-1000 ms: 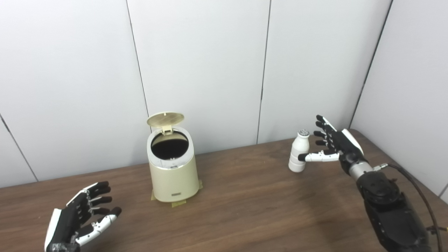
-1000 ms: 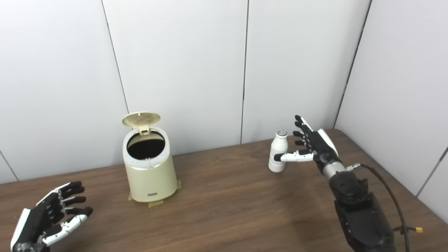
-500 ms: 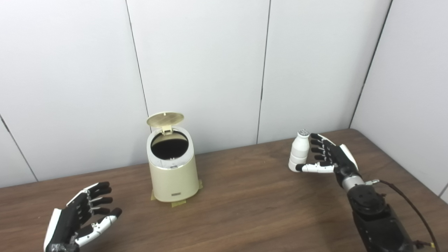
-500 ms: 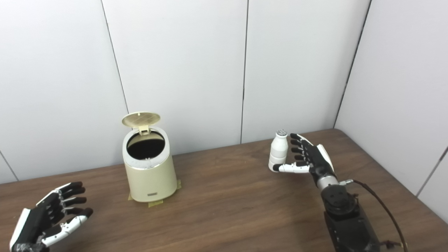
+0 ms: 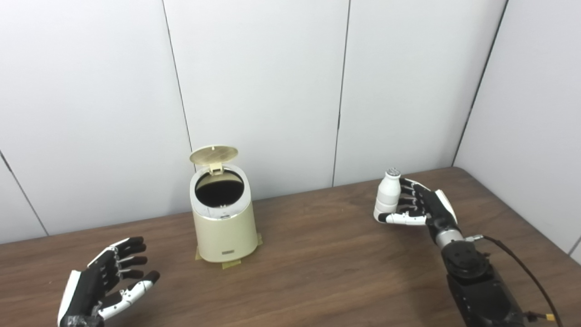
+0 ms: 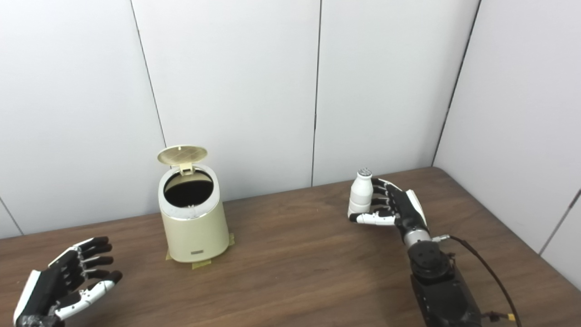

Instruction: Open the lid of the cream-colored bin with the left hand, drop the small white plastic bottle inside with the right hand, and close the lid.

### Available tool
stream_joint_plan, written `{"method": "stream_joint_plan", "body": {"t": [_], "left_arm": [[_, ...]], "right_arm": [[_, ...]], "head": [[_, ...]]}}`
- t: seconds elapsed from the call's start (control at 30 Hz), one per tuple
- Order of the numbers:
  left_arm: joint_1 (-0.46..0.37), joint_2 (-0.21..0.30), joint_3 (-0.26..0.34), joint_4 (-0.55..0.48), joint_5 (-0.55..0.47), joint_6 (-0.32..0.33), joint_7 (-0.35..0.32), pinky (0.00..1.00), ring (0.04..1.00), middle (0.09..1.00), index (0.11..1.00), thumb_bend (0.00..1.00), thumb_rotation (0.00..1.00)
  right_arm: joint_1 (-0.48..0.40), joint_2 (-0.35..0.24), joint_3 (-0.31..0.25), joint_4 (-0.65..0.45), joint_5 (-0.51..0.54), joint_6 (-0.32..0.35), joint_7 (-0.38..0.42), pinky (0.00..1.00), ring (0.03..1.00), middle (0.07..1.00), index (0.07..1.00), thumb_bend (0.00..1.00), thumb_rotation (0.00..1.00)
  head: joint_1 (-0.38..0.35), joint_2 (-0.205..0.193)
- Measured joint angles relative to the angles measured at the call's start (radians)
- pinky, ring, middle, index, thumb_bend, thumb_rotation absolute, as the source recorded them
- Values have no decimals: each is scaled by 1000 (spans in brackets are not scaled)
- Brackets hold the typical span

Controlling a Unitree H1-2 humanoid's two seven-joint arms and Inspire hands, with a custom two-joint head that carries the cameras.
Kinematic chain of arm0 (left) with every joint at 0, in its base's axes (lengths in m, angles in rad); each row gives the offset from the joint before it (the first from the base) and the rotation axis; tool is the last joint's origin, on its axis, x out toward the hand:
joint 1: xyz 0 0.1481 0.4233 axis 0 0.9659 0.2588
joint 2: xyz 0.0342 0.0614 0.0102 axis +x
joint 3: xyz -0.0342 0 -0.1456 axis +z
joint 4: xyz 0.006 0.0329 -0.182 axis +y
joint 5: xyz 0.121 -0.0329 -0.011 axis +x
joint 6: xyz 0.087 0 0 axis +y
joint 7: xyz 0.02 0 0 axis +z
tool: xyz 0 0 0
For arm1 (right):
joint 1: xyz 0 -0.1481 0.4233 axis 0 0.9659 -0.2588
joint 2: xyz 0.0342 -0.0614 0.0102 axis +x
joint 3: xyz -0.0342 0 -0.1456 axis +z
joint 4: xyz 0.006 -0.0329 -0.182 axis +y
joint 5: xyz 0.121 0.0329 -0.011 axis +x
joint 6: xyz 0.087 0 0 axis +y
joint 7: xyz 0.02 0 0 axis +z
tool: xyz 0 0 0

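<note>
Black-and-white right hand (image 5: 424,209): now curled round the bottle's base, thumb across the front; a second ago its fingers stood raised beside it.
Bottle (image 5: 386,196): small, white, upright on the wooden table (image 5: 317,272), unmoved.
Left hand (image 5: 106,284): empty, fingers spread, unchanged.
Bin (image 5: 222,222): cream, lid (image 5: 214,154) still up.

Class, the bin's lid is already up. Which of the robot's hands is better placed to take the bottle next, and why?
Right. The right hand is already curled around the small white plastic bottle, while the left hand hangs open at the near left, to the left of the cream-colored bin.
</note>
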Motion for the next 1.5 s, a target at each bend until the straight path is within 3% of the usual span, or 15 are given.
{"method": "stream_joint_plan", "body": {"t": [0.33, 0.4, 0.47, 0.53, 0.7, 0.93, 1.17, 1.3, 1.5], "left_arm": [[0, 1, -2, -1, 0, 1, -2, 614, 695, 754, 763, 604, 0], [0, 1, -4, -3, 0, 3, -2, 594, 687, 750, 760, 610, 0], [1, 1, -4, -8, 1, 6, -2, 587, 684, 750, 758, 611, 0], [1, 1, -5, -14, 2, 7, -2, 581, 684, 753, 762, 614, 3], [2, 1, -7, -19, 7, 10, -2, 575, 676, 747, 766, 606, 0], [2, 1, -10, -19, 9, 11, -2, 556, 668, 747, 765, 612, 14], [4, -2, -11, -22, 8, 40, -2, 573, 677, 750, 769, 597, 0], [4, -2, -16, -20, 9, 37, -2, 570, 667, 746, 763, 601, 0], [4, -5, -27, 16, 13, -1, -1, 600, 668, 740, 754, 619, 0]], "right_arm": [[-23, 14, 18, 15, 6, -23, -4, 627, 731, 820, 804, 811, 0], [-26, 14, 18, 16, 5, -25, -8, 538, 648, 734, 744, 781, 0], [-27, 15, 21, 28, -16, -58, -36, 400, 451, 552, 601, 591, 0], [-37, 15, 23, 69, -33, -99, -66, 346, 396, 501, 546, 533, 0], [-44, 15, 32, 110, -74, -152, -119, 324, 382, 502, 518, 515, 0], [-43, 15, 38, 97, -92, -169, -134, 334, 385, 502, 527, 513, 0], [-35, 18, 51, 0, -117, -190, -147, 324, 377, 492, 544, 510, 0], [-29, 27, 96, -154, -160, -198, -138, 303, 374, 480, 541, 512, 0], [-77, 57, 184, -311, -213, -132, -55, 323, 394, 481, 528, 516, 0]], "head": [[6, 6], [8, 9], [9, 9], [12, 12], [14, 14], [23, 17], [52, 9], [72, 3], [121, -6]]}}
